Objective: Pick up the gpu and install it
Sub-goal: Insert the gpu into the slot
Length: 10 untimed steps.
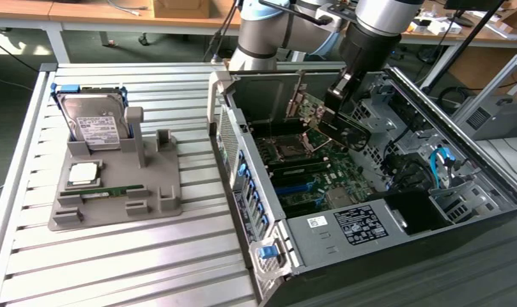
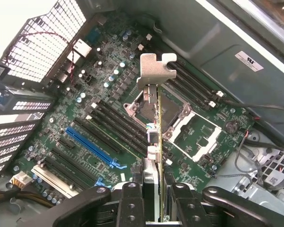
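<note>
The gpu shows edge-on in the wrist view, a thin green card with its silver bracket at the far end. My gripper is shut on it, a black finger on each side. The card hangs above the motherboard, over the processor socket and beside the blue slot. In the exterior view the gpu is held upright inside the open computer case, with my gripper gripping it above the board.
On the slatted table, at the exterior view's left, a grey fixture carries a hard drive, a processor chip and a memory stick. Case walls, a drive cage and cables surround the board.
</note>
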Motion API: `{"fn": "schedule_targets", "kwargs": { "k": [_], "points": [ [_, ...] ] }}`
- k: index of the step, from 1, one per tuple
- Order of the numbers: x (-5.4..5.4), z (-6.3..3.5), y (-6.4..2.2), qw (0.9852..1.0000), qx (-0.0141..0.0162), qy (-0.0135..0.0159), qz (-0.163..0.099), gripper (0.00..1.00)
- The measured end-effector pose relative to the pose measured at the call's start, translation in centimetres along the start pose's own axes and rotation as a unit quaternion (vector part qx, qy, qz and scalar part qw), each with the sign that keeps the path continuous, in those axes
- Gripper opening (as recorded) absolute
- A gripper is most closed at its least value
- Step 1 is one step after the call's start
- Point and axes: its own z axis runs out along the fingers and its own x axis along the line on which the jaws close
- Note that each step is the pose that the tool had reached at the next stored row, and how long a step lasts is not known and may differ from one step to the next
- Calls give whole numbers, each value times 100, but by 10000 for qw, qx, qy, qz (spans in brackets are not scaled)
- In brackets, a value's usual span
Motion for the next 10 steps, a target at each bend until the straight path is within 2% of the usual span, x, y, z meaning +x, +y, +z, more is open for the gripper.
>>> {"fn": "schedule_targets", "kwargs": {
  "k": [10],
  "points": [
    [0, 1, 0, 9999, -4, 3, -159, 27]
  ]
}}
